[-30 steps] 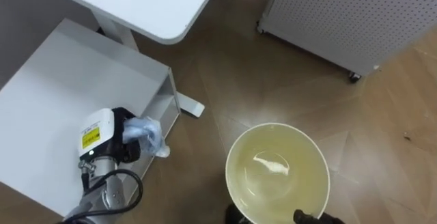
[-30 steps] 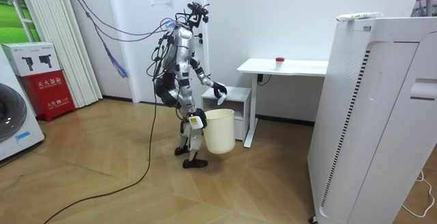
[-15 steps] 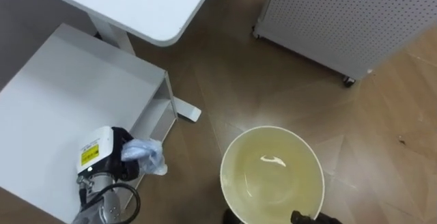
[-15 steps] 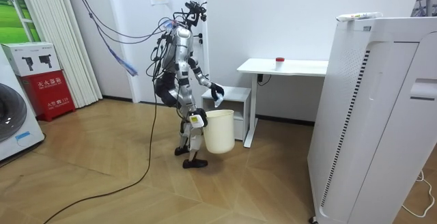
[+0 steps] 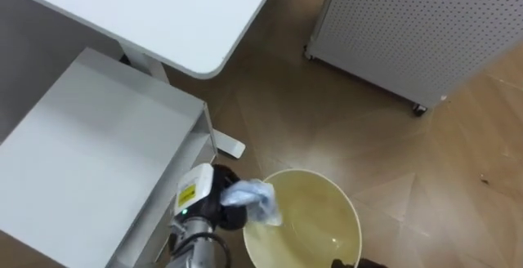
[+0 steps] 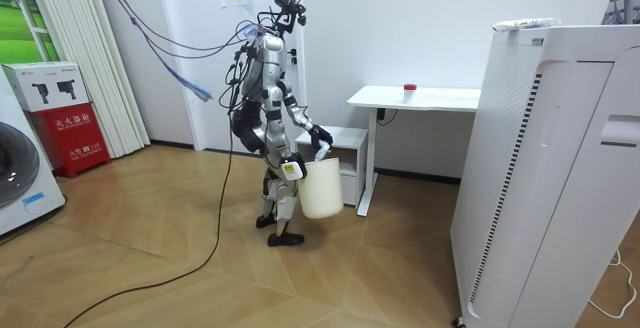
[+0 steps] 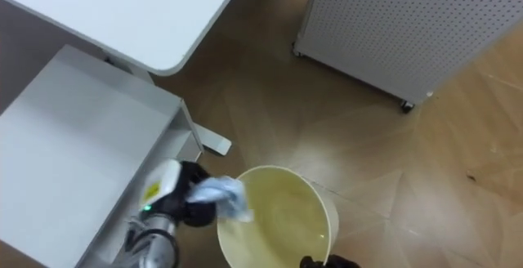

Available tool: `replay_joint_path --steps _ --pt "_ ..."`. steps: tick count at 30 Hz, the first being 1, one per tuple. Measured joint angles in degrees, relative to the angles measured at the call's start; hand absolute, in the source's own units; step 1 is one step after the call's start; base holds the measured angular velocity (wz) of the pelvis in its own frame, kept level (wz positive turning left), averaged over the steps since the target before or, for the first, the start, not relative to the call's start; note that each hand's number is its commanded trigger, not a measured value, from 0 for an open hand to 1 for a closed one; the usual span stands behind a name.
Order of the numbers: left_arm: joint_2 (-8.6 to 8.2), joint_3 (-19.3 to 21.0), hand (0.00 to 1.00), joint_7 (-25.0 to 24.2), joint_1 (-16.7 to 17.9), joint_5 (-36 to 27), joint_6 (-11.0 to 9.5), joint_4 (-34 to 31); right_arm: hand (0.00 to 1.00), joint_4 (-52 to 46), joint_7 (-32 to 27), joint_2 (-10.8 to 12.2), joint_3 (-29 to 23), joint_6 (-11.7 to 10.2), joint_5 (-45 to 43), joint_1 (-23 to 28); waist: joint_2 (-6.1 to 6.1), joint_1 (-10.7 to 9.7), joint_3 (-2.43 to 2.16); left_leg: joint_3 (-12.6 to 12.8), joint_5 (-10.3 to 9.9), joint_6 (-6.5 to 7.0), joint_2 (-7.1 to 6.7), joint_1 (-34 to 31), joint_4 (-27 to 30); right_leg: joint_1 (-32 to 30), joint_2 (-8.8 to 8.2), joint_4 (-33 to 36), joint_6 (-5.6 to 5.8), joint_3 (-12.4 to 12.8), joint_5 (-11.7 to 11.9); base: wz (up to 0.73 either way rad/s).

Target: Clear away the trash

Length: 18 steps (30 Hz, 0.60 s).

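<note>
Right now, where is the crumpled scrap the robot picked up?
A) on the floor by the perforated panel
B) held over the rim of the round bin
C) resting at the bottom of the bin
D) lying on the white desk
B: the left hand is closed round the crumpled pale scrap, which hangs just over the near rim of the bin, not yet dropped.

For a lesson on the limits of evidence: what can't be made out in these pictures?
1. Pale blue crumpled wad in the left hand: eye views, blurred, material unclear.
2. Right hand: eye views, cut off by the lower edge.
3. Small red thing on the white desk: room view, too small to identify.
</note>
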Motion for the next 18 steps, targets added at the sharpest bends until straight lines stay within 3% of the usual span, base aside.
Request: replay_joint_path --steps 6,9,10,12,18 --pt "-1.95 -4.3 1.0 -4.9 0.5 -0.2 -0.2 -1.9 1.0 -0.1 -0.1 0.1 0.6 0.1 0.9 0.0 0.05 0.0 -0.07 0.4 0.2 -0.17 0.11 0.2 -0.1 0.0 0.18 -0.4 0.0 0.3 0.0 -0.02" --pt "-1.99 -7.3 1.0 -6.5 1.4 -1.1 -0.3 -3.6 1.0 0.0 -0.1 0.3 1.9 0.2 1.6 0.0 0.07 0.0 -0.43 0.7 0.2 -0.15 0.1 0.3 -0.2 0.0 0.15 -0.4 0.01 0.5 0.0 -0.01" --pt "-2.01 -7.9 0.73 -7.2 2.1 -1.3 -0.3 -4.3 1.0 0.0 -0.1 0.4 1.9 0.4 1.6 0.0 0.05 0.0 -0.71 0.9 0.2 -0.12 0.08 0.6 -0.5 0.1 0.11 -0.3 0.05 0.6 0.0 -0.05" --pt "-2.07 -9.0 0.0 -7.9 3.0 -1.3 -0.3 -4.4 1.0 0.6 -0.2 0.8 2.0 0.3 1.4 0.0 0.16 0.0 -0.84 1.4 0.3 0.02 0.07 1.5 -1.1 0.7 0.08 -0.6 0.15 0.8 0.1 -0.04" --pt "-1.9 -11.0 0.0 -10.2 4.3 -1.3 -0.3 -4.4 1.0 1.1 -0.1 0.7 2.7 0.7 2.0 0.1 0.33 0.0 -1.07 1.6 1.7 -0.06 -0.07 2.8 -3.8 1.9 0.41 -3.0 0.04 0.7 1.4 0.0"
